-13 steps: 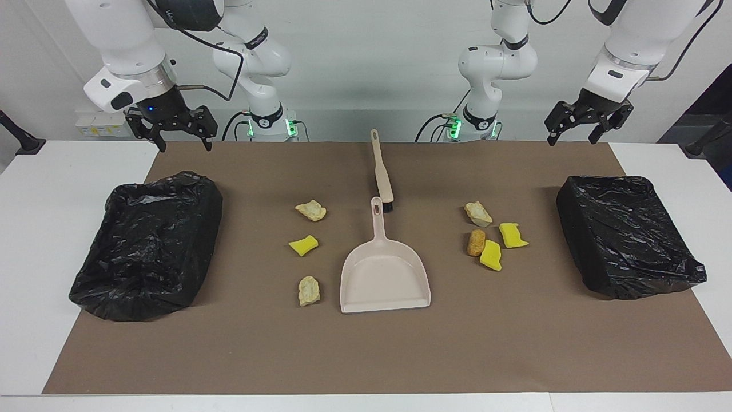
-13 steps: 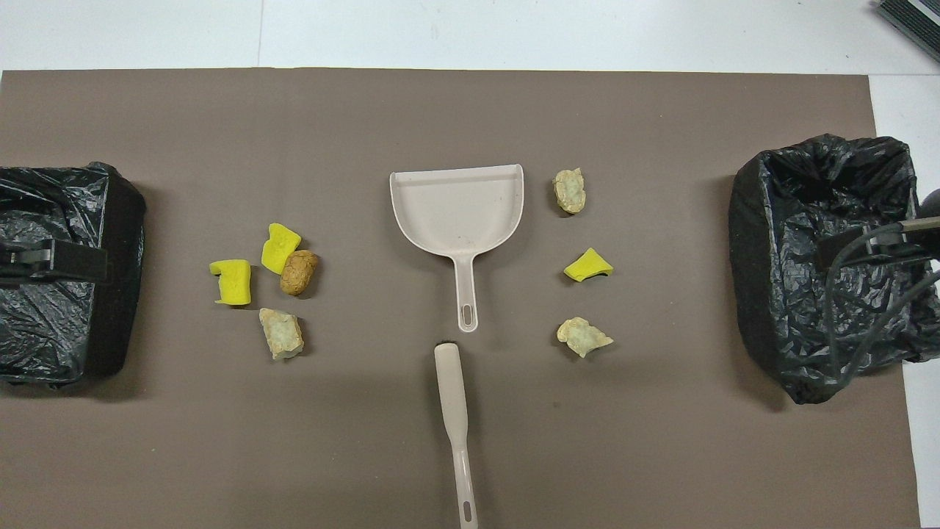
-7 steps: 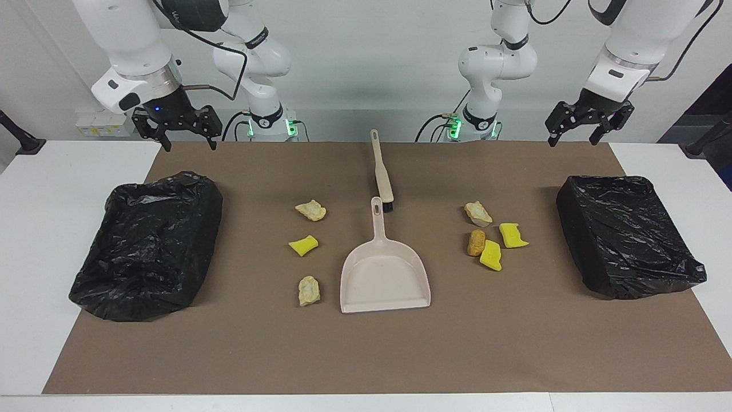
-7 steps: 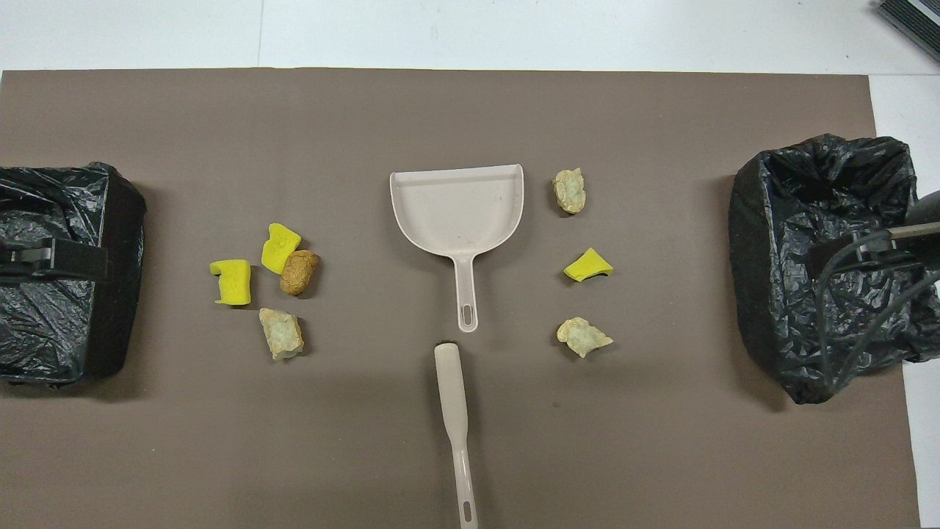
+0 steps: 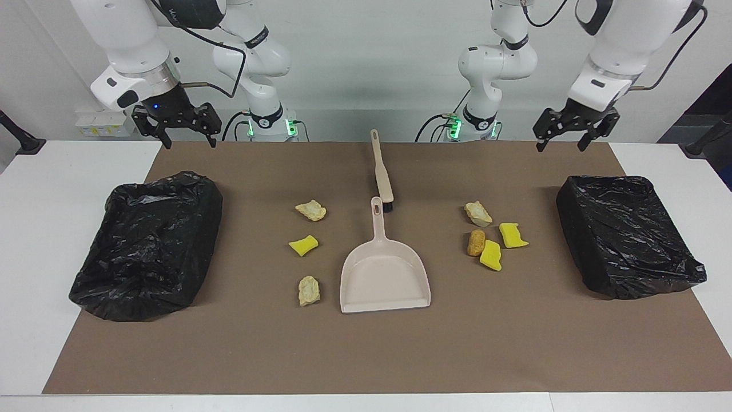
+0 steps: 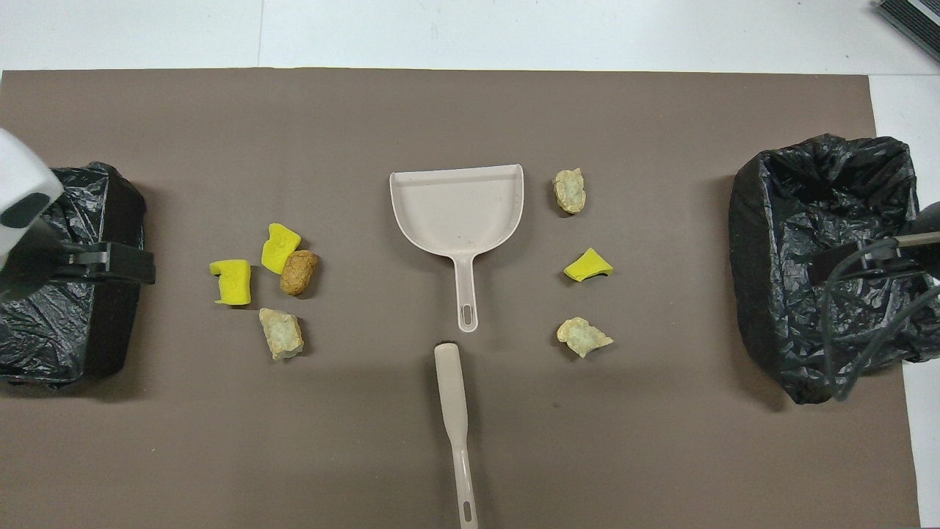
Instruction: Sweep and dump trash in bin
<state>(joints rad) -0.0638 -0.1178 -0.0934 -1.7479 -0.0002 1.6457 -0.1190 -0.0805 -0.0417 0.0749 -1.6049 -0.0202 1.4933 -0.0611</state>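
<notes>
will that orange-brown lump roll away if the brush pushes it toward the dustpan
Possibly: the orange-brown lump looks rounded and oblong, so it may roll sideways rather than slide. It touches a yellow sponge bit, which might move along with it. It seems small and probably light, so gentle strokes of the brush should do.

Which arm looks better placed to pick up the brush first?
Neither clearly, perhaps the left. The brush lies midway between the arms, nearer the robots than the dustpan. Left gripper and right gripper both hang open, empty, near the mat's ends.
</notes>
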